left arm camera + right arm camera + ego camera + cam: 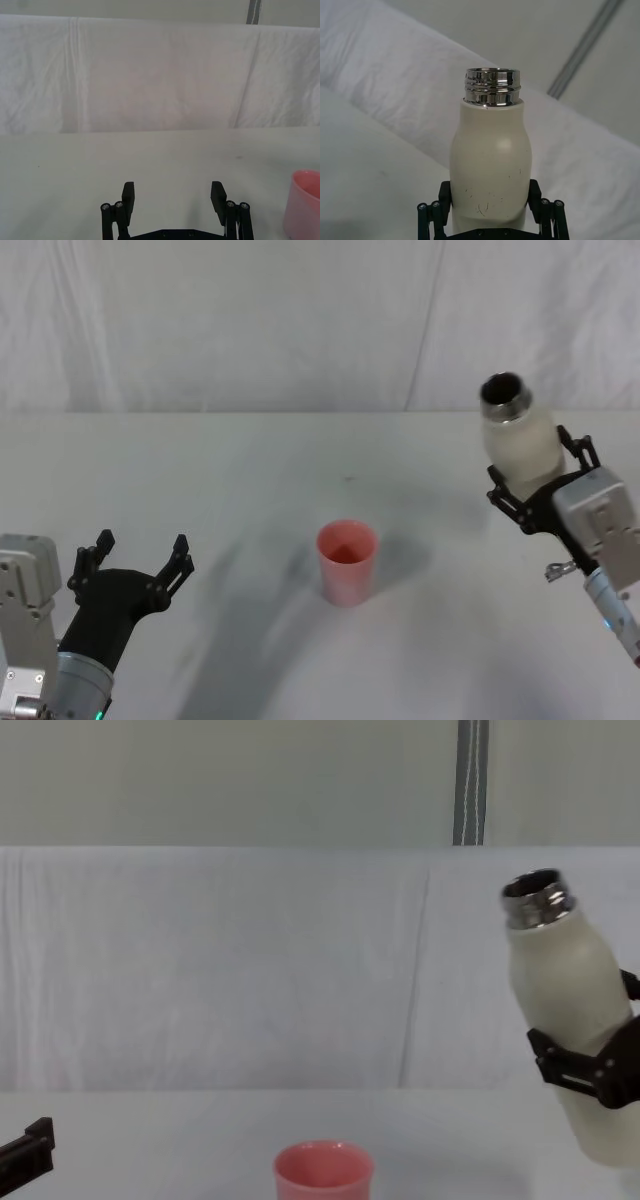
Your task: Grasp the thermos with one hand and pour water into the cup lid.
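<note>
From the chest view we see that the thermos [572, 1020] is held above the table, leaning its neck toward the cup lid [323, 1172], while the right wrist view shows small dark scratches on its cream body and the shiny threaded steel neck. The right gripper [540, 480] is clamped around the thermos, to the right of the cup lid. Left of the cup lid, the left gripper [140, 558] is near the table [250, 470] with its fingers apart and nothing between them.

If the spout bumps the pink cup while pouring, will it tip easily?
Probably yes. The cup lid stands alone on the table, small, handle-free and looking thin-walled, so likely light. Nothing steadies it: the left hand sits open well aside.
</note>
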